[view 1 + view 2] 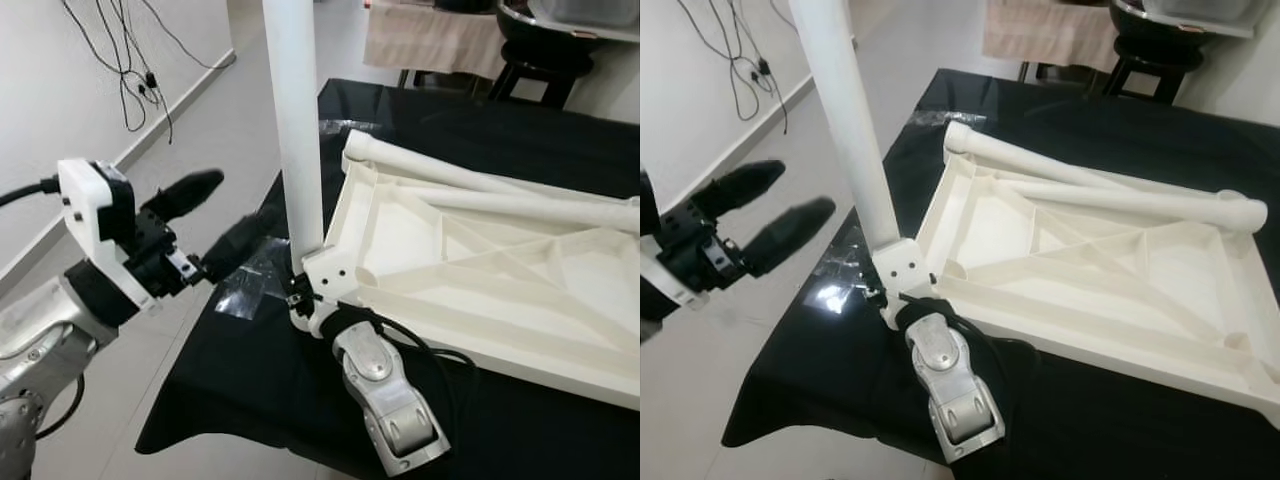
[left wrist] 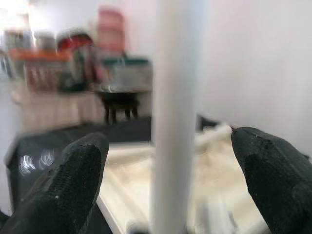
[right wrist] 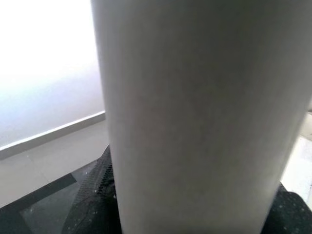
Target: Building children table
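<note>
My right claw [image 1: 300,298] is pinching the base of the upright white leg [image 1: 296,120], right where it is seating in the corner socket of the upturned white tabletop [image 1: 470,270]; in my right wrist view the leg is looming large between my black fingers [image 3: 95,204], which are pressing against it on both sides. My left claw [image 1: 215,220] is hanging spread wide just beside that leg, off the table's edge and over the floor, with its fingers [image 2: 63,185] standing apart short of the leg without touching it. The tabletop is lying underside up on the black table [image 1: 260,400], its ribs facing the ceiling, and two more white legs [image 1: 1090,190] are resting flat across it, one along the far rim and one slanting toward the far right corner. A piece of clear plastic wrap [image 1: 250,285] is lying crumpled on the table just beside the corner I am holding. Cables [image 1: 125,70] are dangling down the white wall on my left.
</note>
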`<state>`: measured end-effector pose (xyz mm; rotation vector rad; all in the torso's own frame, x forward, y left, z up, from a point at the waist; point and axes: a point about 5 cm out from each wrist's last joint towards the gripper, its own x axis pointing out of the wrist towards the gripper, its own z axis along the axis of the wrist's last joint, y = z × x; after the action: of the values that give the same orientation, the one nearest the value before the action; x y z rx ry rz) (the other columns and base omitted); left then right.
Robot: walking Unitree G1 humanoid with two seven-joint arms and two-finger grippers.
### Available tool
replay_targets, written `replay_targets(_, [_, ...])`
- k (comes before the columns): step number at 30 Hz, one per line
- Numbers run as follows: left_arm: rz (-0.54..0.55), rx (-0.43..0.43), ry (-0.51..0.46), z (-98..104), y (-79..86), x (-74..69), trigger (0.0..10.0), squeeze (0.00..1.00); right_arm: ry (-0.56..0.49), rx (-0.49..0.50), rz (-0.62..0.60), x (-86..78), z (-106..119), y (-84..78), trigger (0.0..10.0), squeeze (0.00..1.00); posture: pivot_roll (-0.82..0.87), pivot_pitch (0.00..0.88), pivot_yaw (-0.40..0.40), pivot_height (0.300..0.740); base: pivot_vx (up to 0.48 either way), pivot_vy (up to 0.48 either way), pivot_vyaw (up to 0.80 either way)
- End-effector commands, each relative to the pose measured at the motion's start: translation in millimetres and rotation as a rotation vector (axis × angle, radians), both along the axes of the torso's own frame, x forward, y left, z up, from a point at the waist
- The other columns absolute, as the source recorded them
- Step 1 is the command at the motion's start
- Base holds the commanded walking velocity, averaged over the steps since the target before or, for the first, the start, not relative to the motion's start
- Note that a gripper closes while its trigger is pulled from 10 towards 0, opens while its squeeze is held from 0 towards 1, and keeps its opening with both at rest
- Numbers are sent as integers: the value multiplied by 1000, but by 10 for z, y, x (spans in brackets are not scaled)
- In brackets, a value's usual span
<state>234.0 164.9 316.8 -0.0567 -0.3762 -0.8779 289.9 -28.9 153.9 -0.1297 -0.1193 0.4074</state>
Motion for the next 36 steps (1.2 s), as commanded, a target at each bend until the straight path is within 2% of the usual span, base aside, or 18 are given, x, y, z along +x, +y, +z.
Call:
replay_targets(1, [-22, 18, 30, -2, 5, 61, 10000, 1000, 197, 51, -16, -129, -355, 137, 10000, 0, 167, 134, -8, 740, 0, 0, 0])
replay_targets(2, [-22, 18, 30, -2, 5, 61, 10000, 1000, 197, 51, -16, -129, -355, 137, 10000, 0, 167, 134, -8, 740, 0, 0, 0])
replay_targets(4, [-58, 22, 50, 71, -25, 223, 10000, 1000, 194, 58, -16, -134, -347, 151, 10000, 0, 164, 138, -8, 740, 0, 0, 0])
replay_targets(5, [-82, 22, 70, 80, -52, 303, 10000, 510, 192, 60, -15, -139, -342, 154, 10000, 0, 162, 143, -9, 740, 0, 0, 0])
replay_targets(7, [-99, 23, 84, 85, -71, 352, 10000, 510, 191, 61, -15, -143, -338, 156, 10000, 0, 162, 143, -9, 740, 0, 0, 0])
replay_targets(8, [-128, 18, 106, 106, -103, 410, 10000, 0, 189, 63, -15, -143, -339, 159, 10000, 0, 159, 147, -9, 740, 0, 0, 0])
replay_targets(9, [-160, 21, 125, 124, -144, 468, 10000, 0, 186, 65, -15, -145, -338, 161, 10000, 0, 156, 150, -9, 740, 0, 0, 0])
replay_targets(10, [-160, 21, 125, 124, -144, 468, 10000, 0, 186, 65, -15, -145, -338, 161, 10000, 0, 156, 150, -9, 740, 0, 0, 0])
replay_targets(13, [-253, 49, 164, 146, -253, 556, 10000, 0, 184, 66, -17, -150, -338, 161, 10000, 0, 150, 156, -7, 740, 0, 0, 0])
replay_targets(17, [-307, 75, 184, 139, -305, 580, 10000, 0, 183, 67, -18, -153, -338, 163, 10000, 0, 146, 160, -6, 740, 0, 0, 0])
replay_targets(19, [-406, 144, 201, 97, -359, 561, 10000, 0, 182, 66, -19, -155, -337, 164, 10000, 0, 139, 166, -4, 740, 0, 0, 0])
replay_targets(22, [-450, 179, 209, 71, -384, 544, 10000, 0, 182, 66, -19, -156, -336, 164, 10000, 0, 139, 166, -4, 740, 0, 0, 0])
replay_targets(23, [-477, 200, 214, 55, -399, 533, 8980, 0, 182, 66, -19, -157, -336, 164, 10000, 0, 138, 167, -5, 740, 0, 0, 0])
replay_targets(24, [-481, 238, 200, 42, -414, 530, 4588, 0, 182, 67, -20, -157, -335, 164, 10000, 0, 136, 169, -4, 740, 0, 0, 0])
replay_targets(25, [-481, 238, 200, 42, -414, 530, 4588, 0, 182, 67, -20, -157, -335, 164, 10000, 0, 136, 169, -4, 740, 0, 0, 0])
replay_targets(26, [-439, 326, 139, 46, -428, 545, 0, 0, 182, 67, -21, -155, -333, 163, 10000, 0, 138, 170, -4, 740, 0, 0, 0])
replay_targets(27, [-419, 351, 111, 64, -429, 552, 0, 0, 182, 68, -21, -153, -332, 163, 10000, 0, 138, 171, -5, 740, 0, 0, 0])
replay_targets(36, [-327, 390, 0, 222, -433, 576, 0, 0, 183, 67, -16, -136, -333, 169, 10000, 0, 144, 167, -8, 740, 0, 0, 0])
